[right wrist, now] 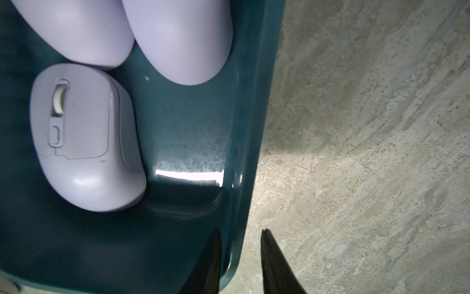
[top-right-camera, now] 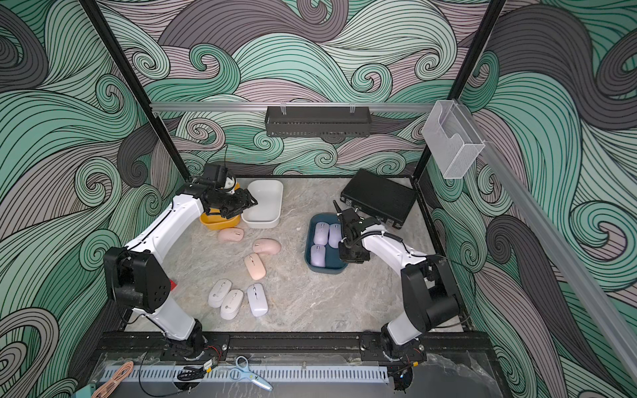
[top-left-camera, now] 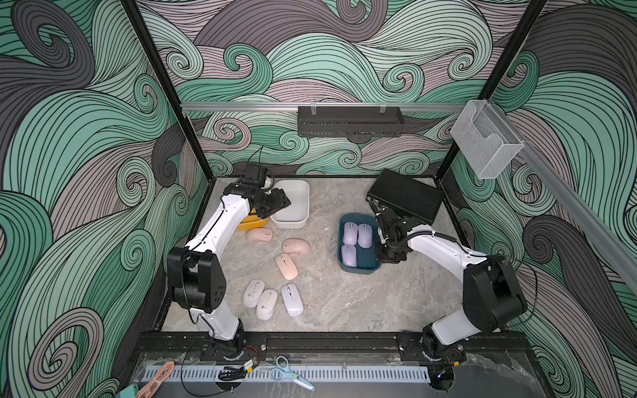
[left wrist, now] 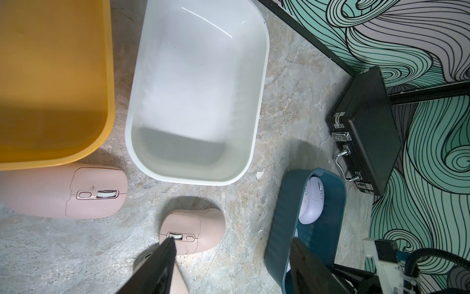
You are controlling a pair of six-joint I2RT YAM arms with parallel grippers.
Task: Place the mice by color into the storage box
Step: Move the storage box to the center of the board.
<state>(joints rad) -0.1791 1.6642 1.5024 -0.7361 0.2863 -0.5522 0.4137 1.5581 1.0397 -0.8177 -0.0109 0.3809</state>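
Three lavender mice (top-left-camera: 356, 243) (right wrist: 84, 140) lie in the teal storage box (top-left-camera: 356, 271) (top-right-camera: 325, 269). My right gripper (right wrist: 240, 231) (top-left-camera: 389, 256) straddles that box's wall (right wrist: 249, 152), one finger inside and one outside. A thin strip of table shows beside the outer finger, so contact is unclear. Three pink mice (top-left-camera: 296, 246) (left wrist: 193, 229) and three off-white mice (top-left-camera: 266, 304) lie loose on the table. My left gripper (left wrist: 234, 244) (top-left-camera: 281, 203) hangs open and empty over the near end of the white box (top-left-camera: 291, 224) (left wrist: 190, 179). The yellow box (top-left-camera: 251, 225) (left wrist: 50, 101) stands beside it.
A black case (top-left-camera: 406, 200) (left wrist: 368, 132) lies at the back right, just behind the teal box. A black shelf (top-left-camera: 350, 122) and a clear holder (top-left-camera: 482, 144) hang on the walls. Scissors (top-left-camera: 289, 374) and cables lie on the front rail.
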